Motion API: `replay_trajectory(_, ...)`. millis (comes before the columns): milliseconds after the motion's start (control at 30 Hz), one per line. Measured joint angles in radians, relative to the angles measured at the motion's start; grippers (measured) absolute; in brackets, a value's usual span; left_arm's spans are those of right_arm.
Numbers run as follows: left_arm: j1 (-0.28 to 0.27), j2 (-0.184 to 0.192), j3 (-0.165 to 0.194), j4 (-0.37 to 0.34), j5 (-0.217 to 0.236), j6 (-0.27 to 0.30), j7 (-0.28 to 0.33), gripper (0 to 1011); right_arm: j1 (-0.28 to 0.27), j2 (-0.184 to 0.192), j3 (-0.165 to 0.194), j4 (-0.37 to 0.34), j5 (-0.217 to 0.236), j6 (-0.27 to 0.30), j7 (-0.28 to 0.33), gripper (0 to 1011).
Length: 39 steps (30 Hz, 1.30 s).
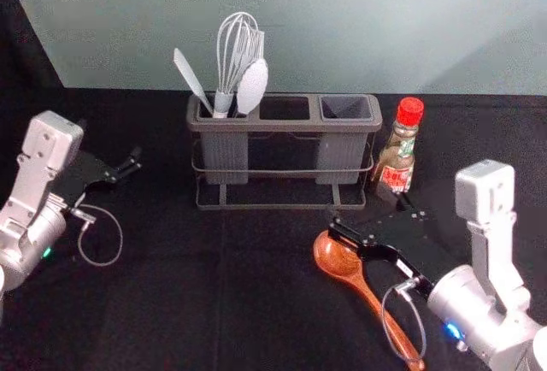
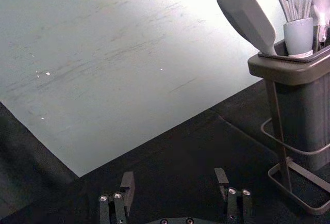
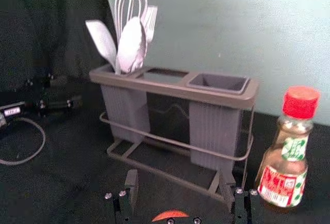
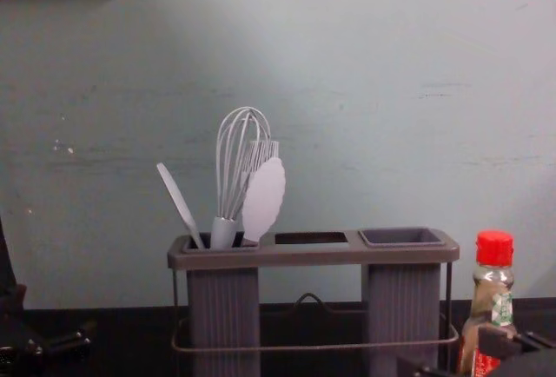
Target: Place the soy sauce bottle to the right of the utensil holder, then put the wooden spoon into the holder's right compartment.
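- The right gripper [image 1: 367,212] hides an edge of the wooden spoon's bowl [image 1: 338,256] and the soy sauce bottle's [image 1: 411,112] foot in the head view.
- The bottom edge of the chest view cuts off the utensil holder's [image 4: 313,256] base.
- Most of the spoon is cut off below the right wrist view.
- The whisk's [image 2: 298,35] top is cropped in the left wrist view.
- The whisk's lower end is hidden inside the holder.
- Fine print on the label [image 3: 281,185] is too small to read.
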Motion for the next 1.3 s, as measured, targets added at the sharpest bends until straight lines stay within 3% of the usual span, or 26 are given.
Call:
replay_trajectory(67,0.000,0.000,0.000,0.000,0.000,0.000,0.000,1011,0.004,0.004,-0.003,-0.014,0.001,0.045,-0.001,1003)
replay_trajectory(233,0.000,0.000,0.000,0.000,0.000,0.000,0.000,1011,0.037,0.019,-0.026,-0.079,-0.006,0.273,-0.021,1003)
replay_trajectory(367,0.000,0.000,0.000,0.000,0.000,0.000,0.000,1011,0.064,0.023,-0.048,-0.116,-0.035,0.412,-0.038,1003)
replay_trajectory(667,0.000,0.000,0.000,0.000,0.000,0.000,0.000,1010,0.141,0.006,-0.092,-0.150,-0.105,0.665,-0.067,1003)
replay_trajectory(900,0.000,0.000,0.000,0.000,0.000,0.000,0.000,1011,0.195,-0.015,-0.100,-0.114,-0.113,0.774,-0.049,1003)
replay_trajectory(1300,0.000,0.000,0.000,0.000,0.000,0.000,0.000,1011,0.236,-0.036,-0.115,-0.043,-0.134,0.831,-0.010,1003)
